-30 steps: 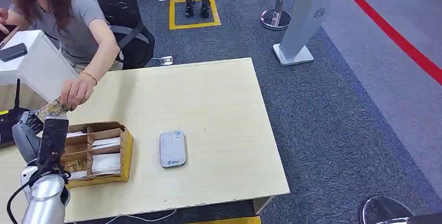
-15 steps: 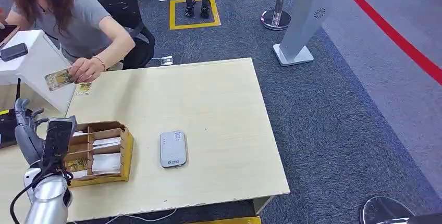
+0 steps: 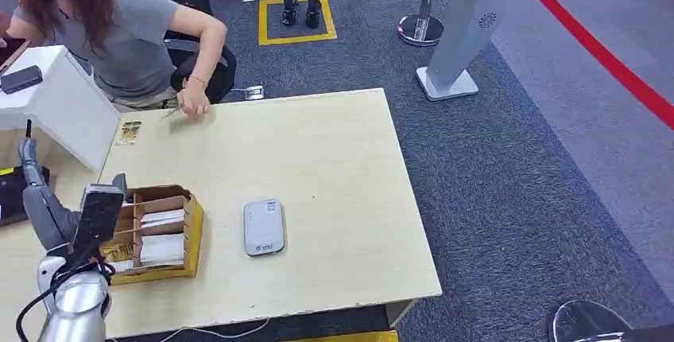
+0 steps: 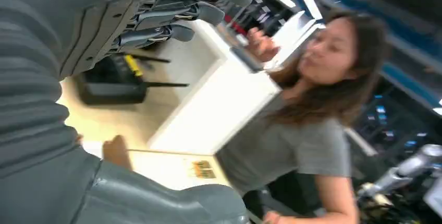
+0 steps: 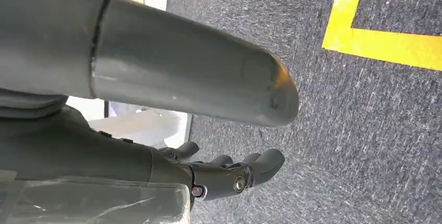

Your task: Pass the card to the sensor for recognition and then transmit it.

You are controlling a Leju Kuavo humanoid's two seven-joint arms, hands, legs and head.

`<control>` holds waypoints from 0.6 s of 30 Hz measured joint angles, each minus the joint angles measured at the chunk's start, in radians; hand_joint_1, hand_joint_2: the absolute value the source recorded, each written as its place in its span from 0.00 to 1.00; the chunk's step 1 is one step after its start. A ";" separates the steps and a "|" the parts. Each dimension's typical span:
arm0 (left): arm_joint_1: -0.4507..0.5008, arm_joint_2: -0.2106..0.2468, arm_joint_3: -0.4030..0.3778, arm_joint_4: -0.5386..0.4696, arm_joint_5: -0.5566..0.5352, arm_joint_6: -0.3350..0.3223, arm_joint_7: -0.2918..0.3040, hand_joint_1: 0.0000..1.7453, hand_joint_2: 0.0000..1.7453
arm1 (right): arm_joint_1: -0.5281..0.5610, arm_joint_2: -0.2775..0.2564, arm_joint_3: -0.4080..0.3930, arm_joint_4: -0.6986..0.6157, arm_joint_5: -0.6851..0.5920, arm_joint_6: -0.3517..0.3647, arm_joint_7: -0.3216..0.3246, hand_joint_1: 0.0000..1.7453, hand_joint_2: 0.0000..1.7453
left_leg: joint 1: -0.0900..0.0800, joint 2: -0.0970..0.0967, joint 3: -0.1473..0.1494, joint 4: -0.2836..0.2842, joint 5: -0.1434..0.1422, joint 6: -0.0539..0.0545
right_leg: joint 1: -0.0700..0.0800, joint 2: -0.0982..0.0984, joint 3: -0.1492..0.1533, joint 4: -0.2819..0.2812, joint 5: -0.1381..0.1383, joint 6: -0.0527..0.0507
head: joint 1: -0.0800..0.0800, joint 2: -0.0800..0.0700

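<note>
we see the small printed card lying on the pale wooden table near the person's hand; our left hand, fingers apart, holds nothing beside the brown cardboard organiser box, with the grey sensor pad beyond. our right hand hangs empty, fingers loosely apart.

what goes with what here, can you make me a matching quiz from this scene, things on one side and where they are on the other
Things:
1. card reader
2. card
3. cardboard tray
4. left hand

Places:
a. raised at the table's near left, holding nothing
b. flat mid-table, right of the tray
c. far left of the table, by the white box
d. near left of the table, with white cards in it

Pairs: 1-b, 2-c, 3-d, 4-a
</note>
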 joint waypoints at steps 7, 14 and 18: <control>0.001 0.077 -0.077 -0.162 -0.138 -0.085 0.096 0.00 1.00 | 0.004 -0.002 -0.001 0.000 -0.010 0.001 0.003 0.00 0.00 | 0.000 0.000 0.000 0.000 0.000 0.000 | 0.000 0.000 0.000 0.000 0.000 0.000 | 0.000 0.000; 0.001 0.122 -0.122 -0.234 -0.171 -0.108 0.117 0.00 1.00 | 0.004 -0.003 -0.002 0.000 -0.014 0.001 0.003 0.00 0.00 | 0.000 0.000 0.000 0.000 0.000 0.000 | 0.000 0.000 0.000 0.000 0.000 0.000 | 0.000 0.000; 0.004 0.155 -0.154 -0.262 -0.201 -0.182 0.160 0.00 1.00 | 0.005 -0.003 -0.003 0.000 -0.023 0.002 0.004 0.00 0.00 | 0.000 0.000 0.000 0.000 0.000 0.000 | 0.000 0.000 0.000 0.000 0.000 0.000 | 0.000 0.000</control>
